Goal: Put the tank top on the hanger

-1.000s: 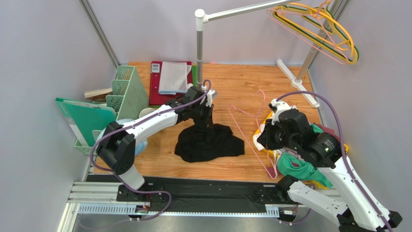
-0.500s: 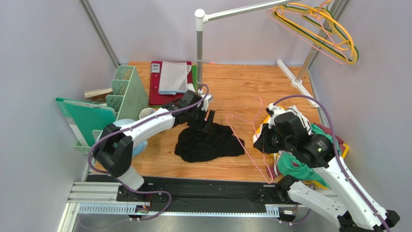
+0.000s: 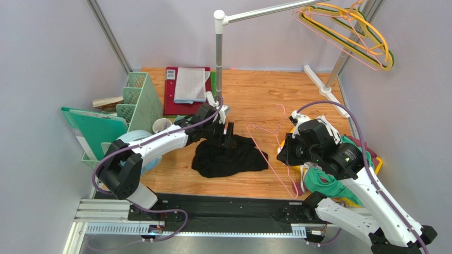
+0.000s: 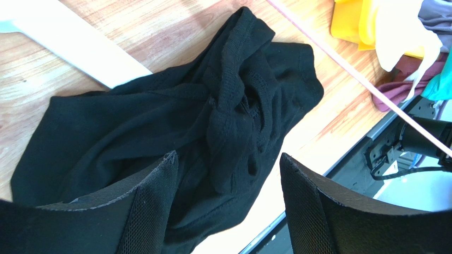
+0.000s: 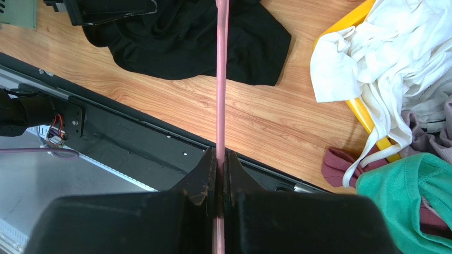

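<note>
Left wrist: left gripper [image 4: 228, 211] standing wide open, hovering just above tank top [image 4: 212, 121]. Fabric looking soft, light, floppy. Bunched ridge straight ahead probably offering best hold.

Right wrist: right gripper [image 5: 221, 174] pinching hanger [image 5: 222, 79] wire. Wire looking thin, light, likely swivelling in grip.

Top: tank top crumpling on tabletop [image 3: 265, 90] under left gripper. Since earlier, left gripper dropping closer, right gripper bringing hanger nearer.
</note>
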`<state>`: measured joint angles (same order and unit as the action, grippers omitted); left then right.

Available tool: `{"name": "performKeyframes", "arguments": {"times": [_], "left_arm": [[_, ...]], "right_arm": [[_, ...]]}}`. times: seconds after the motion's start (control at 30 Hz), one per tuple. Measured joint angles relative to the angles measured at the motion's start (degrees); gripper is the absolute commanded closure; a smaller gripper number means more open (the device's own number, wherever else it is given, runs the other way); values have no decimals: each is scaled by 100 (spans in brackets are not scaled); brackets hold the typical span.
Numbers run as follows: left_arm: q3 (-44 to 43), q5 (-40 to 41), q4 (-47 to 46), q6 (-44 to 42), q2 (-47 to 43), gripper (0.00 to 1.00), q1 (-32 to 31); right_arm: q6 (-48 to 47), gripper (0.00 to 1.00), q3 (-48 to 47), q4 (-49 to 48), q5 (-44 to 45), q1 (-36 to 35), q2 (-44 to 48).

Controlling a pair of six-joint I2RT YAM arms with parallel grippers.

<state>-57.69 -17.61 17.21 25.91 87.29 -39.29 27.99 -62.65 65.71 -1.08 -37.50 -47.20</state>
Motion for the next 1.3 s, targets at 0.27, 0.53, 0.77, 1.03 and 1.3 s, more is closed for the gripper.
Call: {"name": "performKeyframes", "arguments": {"times": [0.27, 0.53, 0.77, 1.03, 1.3], "left_arm": [[7, -94, -208, 133, 282, 46, -13], [9, -20, -260, 291, 367, 100, -87], [-433, 516, 413, 317, 299, 100, -81], [-1207, 973, 1029, 229, 238, 100, 146], [-1226, 1266, 1471, 114, -13, 100, 452]], "right_arm": [[-63, 100, -74, 42, 42, 0, 4], [-229, 100, -166, 136, 57, 0, 20], [-588, 100, -323, 116, -68, 0, -42], [-1054, 100, -793, -48, -400, -118, -503], [-1200, 100, -1010, -46, -551, -476, -597]]}}
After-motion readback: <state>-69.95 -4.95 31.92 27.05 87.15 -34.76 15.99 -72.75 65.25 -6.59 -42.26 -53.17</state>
